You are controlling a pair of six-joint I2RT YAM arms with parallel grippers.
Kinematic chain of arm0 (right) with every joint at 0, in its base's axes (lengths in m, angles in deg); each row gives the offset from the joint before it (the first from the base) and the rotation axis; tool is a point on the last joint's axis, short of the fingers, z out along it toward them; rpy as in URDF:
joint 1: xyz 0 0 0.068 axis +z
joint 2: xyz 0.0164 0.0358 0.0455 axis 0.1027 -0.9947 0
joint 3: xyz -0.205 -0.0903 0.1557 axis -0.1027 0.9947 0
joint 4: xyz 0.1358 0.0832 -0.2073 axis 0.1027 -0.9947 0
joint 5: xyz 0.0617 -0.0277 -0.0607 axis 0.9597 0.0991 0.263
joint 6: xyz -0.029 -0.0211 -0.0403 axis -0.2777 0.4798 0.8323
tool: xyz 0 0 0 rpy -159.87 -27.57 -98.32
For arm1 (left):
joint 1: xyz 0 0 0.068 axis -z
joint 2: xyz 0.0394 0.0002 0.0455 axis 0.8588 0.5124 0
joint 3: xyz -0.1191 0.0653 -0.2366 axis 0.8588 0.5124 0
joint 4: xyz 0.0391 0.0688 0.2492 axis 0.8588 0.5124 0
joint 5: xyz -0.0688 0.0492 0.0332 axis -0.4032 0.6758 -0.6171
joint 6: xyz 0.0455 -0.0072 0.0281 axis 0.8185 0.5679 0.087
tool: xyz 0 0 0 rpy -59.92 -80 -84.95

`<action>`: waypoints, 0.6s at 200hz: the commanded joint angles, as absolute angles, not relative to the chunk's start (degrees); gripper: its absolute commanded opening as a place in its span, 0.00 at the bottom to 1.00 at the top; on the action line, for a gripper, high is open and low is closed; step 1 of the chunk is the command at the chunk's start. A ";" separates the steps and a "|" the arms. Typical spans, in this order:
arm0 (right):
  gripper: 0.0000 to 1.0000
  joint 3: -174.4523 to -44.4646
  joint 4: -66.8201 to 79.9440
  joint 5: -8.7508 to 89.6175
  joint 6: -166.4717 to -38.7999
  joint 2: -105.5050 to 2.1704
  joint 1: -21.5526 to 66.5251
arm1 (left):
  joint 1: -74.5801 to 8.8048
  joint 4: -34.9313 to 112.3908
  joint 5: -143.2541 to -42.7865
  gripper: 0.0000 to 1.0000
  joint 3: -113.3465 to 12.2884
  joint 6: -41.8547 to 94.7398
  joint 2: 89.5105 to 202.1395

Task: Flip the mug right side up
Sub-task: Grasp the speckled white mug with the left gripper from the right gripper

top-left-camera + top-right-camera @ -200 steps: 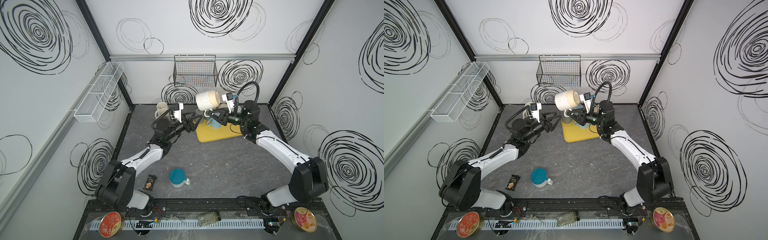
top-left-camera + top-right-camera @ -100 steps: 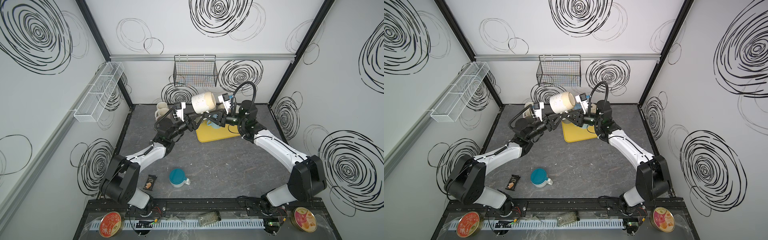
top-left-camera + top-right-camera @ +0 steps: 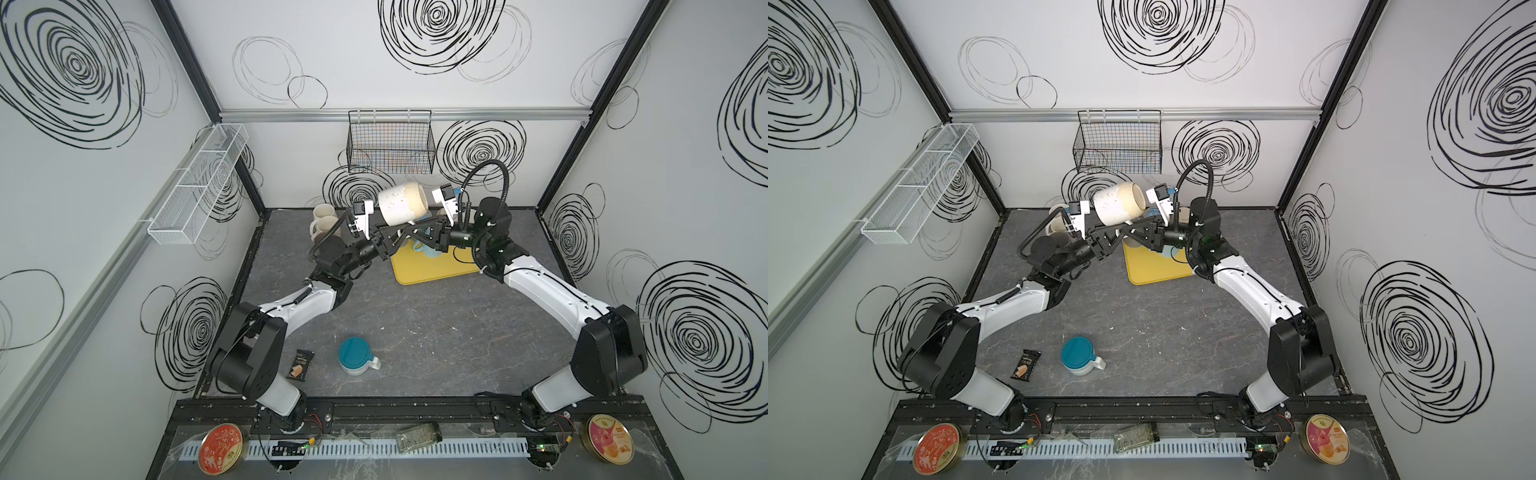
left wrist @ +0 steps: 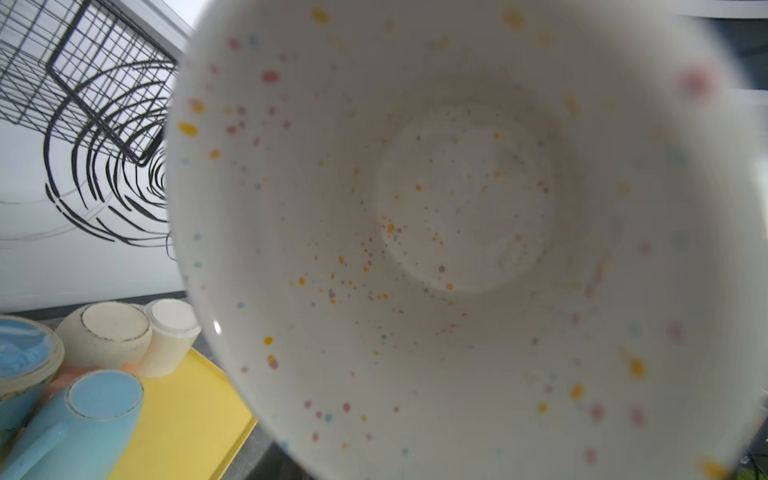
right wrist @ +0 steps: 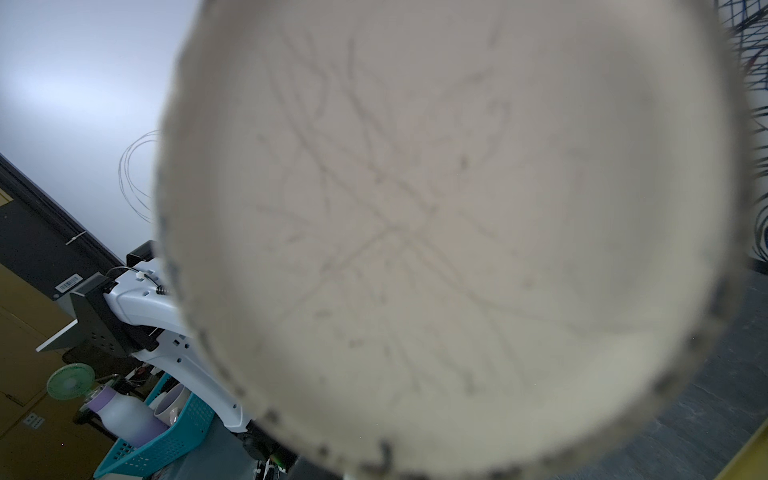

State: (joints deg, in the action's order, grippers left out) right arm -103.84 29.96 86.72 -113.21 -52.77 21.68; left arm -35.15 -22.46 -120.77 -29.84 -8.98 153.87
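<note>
The left arm (image 3: 291, 301) has edged in from the left over the last second, and both arms now meet at the far middle, above the far edge of the flat yellow plastic tray (image 3: 440, 268). The white speckled ceramic mug (image 3: 399, 205) hangs there in the air on its side, mouth to the left and bare base to the right, and has shifted slightly left. The right gripper (image 3: 1136, 232) is clamped on it from below, apparently at the handle. The left gripper (image 3: 1115, 235) has come in under the mug; whether its jaws have closed I cannot tell. This looks like a handover, so the mug can be regripped and set upright.
</note>
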 commanded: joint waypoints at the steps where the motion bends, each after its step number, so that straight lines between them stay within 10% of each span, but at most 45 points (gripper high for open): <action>1: 0.00 -107.42 35.07 90.78 -112.58 -53.42 22.59 | -35.55 -30.92 -122.28 0.40 -32.31 -13.25 155.41; 70: 0.11 -108.23 33.04 89.75 -112.03 -54.31 21.90 | -36.57 -32.52 -123.64 0.00 -31.98 -14.71 155.40; 120: 0.38 -108.23 27.52 85.48 -109.32 -53.14 20.94 | -39.30 -32.27 -124.13 0.00 -30.92 -14.58 153.38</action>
State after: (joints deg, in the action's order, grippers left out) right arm -106.09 29.02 87.18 -112.12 -55.41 21.19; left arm -37.18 -26.26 -124.07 -29.86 -14.95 155.38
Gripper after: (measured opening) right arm 0.321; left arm 0.220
